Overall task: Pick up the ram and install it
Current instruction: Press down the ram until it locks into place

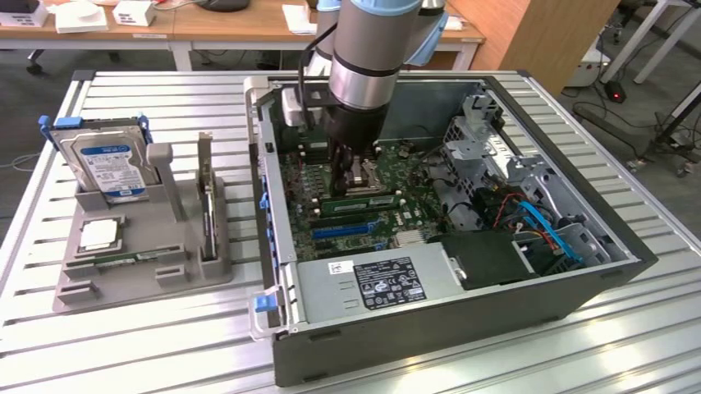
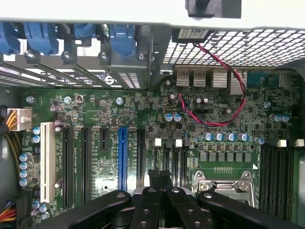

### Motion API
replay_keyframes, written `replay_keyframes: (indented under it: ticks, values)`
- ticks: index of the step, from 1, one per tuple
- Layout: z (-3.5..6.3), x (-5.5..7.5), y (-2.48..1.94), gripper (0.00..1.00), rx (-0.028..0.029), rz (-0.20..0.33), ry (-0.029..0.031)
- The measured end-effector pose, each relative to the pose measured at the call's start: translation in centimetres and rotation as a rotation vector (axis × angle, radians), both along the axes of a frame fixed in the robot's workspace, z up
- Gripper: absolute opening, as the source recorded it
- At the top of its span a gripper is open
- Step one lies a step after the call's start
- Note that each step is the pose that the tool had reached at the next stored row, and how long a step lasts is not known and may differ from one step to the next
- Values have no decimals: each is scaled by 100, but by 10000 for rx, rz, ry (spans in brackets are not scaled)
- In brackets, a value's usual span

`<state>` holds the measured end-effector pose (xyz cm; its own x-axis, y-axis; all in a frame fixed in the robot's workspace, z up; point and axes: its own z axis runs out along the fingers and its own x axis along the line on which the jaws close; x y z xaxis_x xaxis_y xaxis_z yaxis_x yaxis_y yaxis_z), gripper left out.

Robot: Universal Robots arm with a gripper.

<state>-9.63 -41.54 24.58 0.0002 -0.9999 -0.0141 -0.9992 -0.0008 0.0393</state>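
Inside the case (image 1: 613,271), the gripper (image 2: 161,183) hangs over the motherboard (image 2: 143,119) — fingers pinched together, holding nothing visible — beside the CPU socket (image 2: 224,183).

My black gripper (image 2: 161,188) hangs over the dark green motherboard (image 2: 143,119), which carries one bright blue slot (image 2: 123,157), a white slot (image 2: 46,160) and black slots. A red-and-black wire pair (image 2: 228,95) loops over it. The grey holder tray (image 1: 137,246) carries a silver hard drive with a blue label (image 1: 110,168). The table (image 1: 131,353) is ribbed silver.
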Motion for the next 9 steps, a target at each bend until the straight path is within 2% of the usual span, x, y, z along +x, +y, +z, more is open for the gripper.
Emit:
replay_keyframes:
  ticks: [5, 9]
  values:
    - [-36, -1, -1, 9, -5, -1, 3]
    - [-45, -1, -1, 9, 31, -2, 3]
